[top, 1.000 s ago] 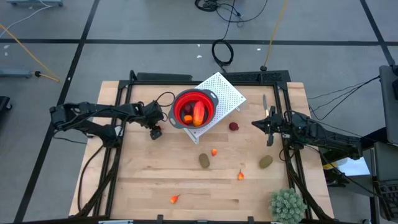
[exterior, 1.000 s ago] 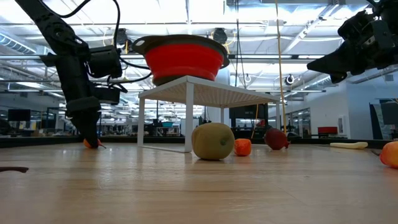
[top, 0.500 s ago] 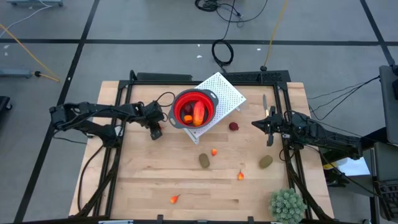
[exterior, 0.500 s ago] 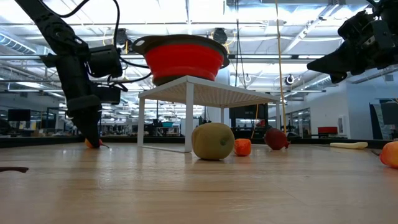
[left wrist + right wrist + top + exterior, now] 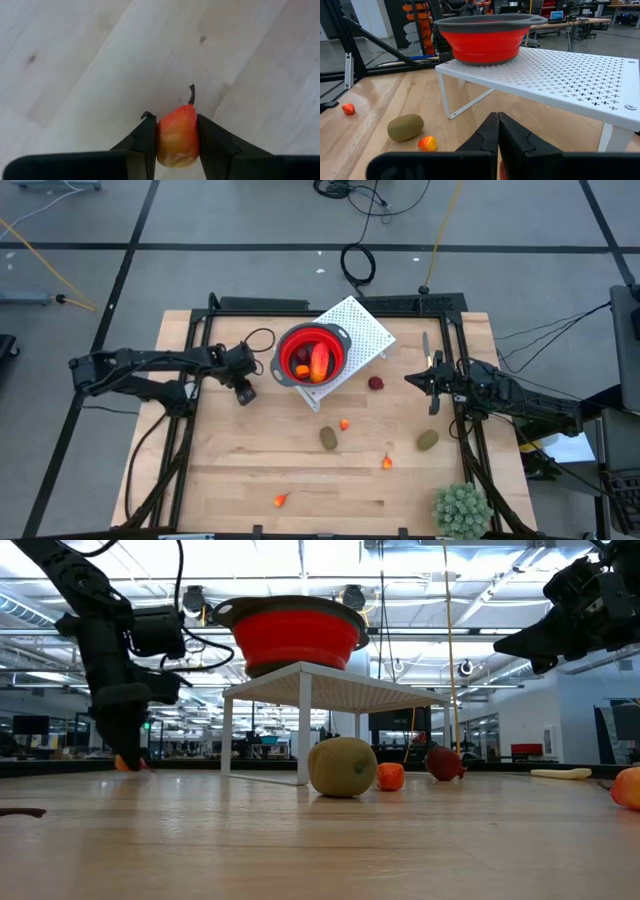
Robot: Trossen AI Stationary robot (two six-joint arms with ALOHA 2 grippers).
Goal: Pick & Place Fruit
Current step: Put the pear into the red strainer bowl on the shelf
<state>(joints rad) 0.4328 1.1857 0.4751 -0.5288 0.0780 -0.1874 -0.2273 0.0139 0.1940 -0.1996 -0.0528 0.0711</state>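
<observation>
Down at the table's left side, a small orange fruit (image 5: 178, 136) with a dark stem sits clamped between the left gripper's (image 5: 176, 142) two fingers, low against the wood; in the low view the same gripper (image 5: 122, 755) hangs just above the table with the orange bit at its tip; from above, it (image 5: 244, 393) lies just left of the red bowl (image 5: 311, 354). That bowl rests on a white perforated stand (image 5: 362, 335) and holds a longer red-orange piece (image 5: 319, 360) plus other fruit. Loose on the table lie a dark red ball (image 5: 375, 383) beside the stand, a tiny orange piece (image 5: 344, 424), a brown-green oval (image 5: 328, 438) just below it, a second oval (image 5: 427, 440) farther right, another orange bit (image 5: 387, 463), and one more (image 5: 280, 500) near the front edge. At the right, the right gripper (image 5: 497, 131) hovers off the table with its fingers pressed together, empty, facing the stand; a spiky green plant (image 5: 461, 509) stands at the front right corner.
</observation>
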